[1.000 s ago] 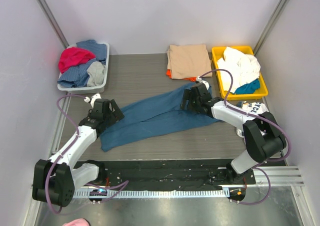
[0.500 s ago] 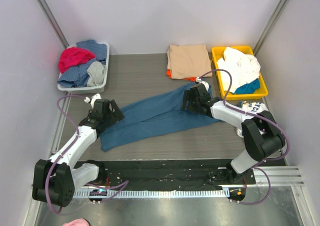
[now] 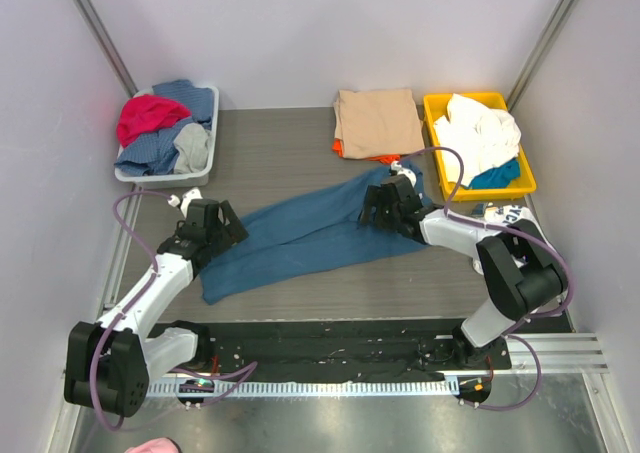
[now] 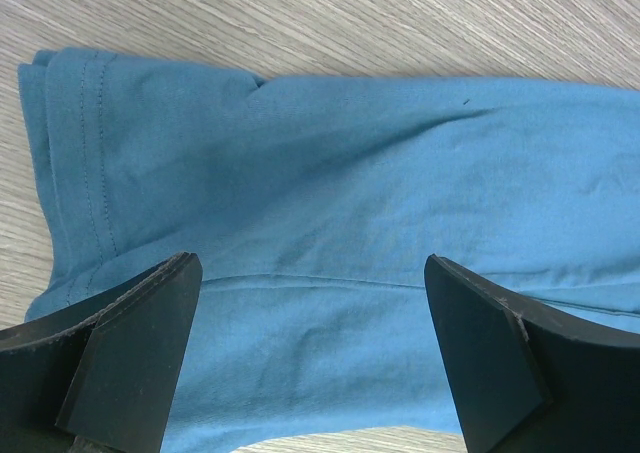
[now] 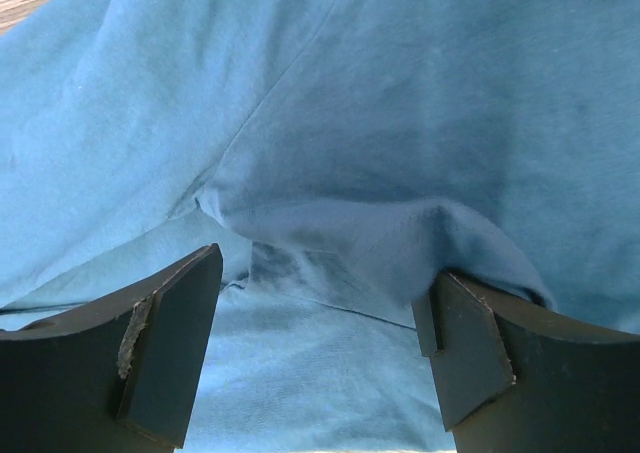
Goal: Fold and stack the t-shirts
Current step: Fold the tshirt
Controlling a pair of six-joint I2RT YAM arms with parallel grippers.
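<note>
In the top view the teal-blue t-shirt (image 3: 310, 235) lies as a long band on the table (image 3: 290, 153) between the left gripper (image 3: 225, 228) and the right gripper (image 3: 372, 205), which hide its ends. In the left wrist view the fingers (image 4: 130, 353) stand released over the stitched hem, probably the firmest place to pinch such soft, limp cloth. In the right wrist view the fingers (image 5: 165, 343) are also released, the right one's tip under a raised wrinkle, and the number of layers beneath is unclear.

A plain teal-blue shirt (image 3: 300, 235) lies under the black left claw (image 3: 222, 227) and black right claw (image 3: 377, 205). Beyond the right claw, a tan shirt (image 3: 376, 121) covers an orange shirt (image 3: 338, 150), beside a yellow tray (image 3: 436, 101). Beyond the left claw: red, blue, grey clothes (image 3: 165, 133).
</note>
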